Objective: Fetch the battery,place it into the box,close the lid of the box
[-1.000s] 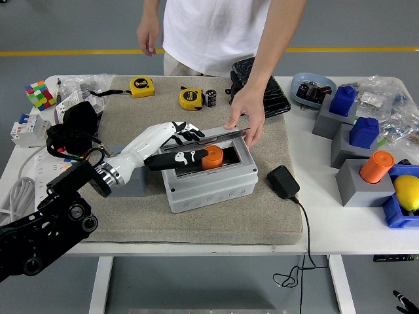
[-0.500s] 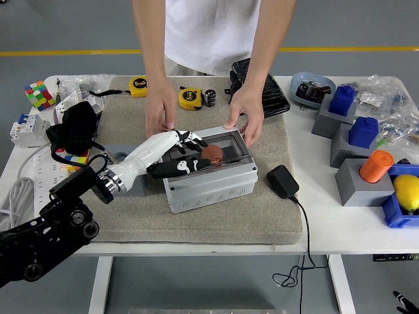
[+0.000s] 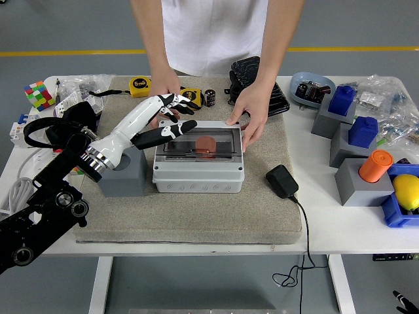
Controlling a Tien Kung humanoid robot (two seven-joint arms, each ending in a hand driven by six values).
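We see the left hand (image 3: 159,121) with fingers spread and holding nothing, its thumb hovering over the lowered lid (image 3: 204,139) of the box (image 3: 199,169). Just beyond its fingertips, under the clear lid, lies the orange battery (image 3: 206,144), seemingly inside the box. A person's hands (image 3: 247,121) touch the box's far side, one behind our fingers

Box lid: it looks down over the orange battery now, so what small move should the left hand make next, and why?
Probably lift the left hand up and back toward the robot. The transparent lid lies flat on the grey box, with the orange battery showing through it, and the hand's fingers are spread over the lid's left edge, holding nothing. The person's hand steadies the far right corner.
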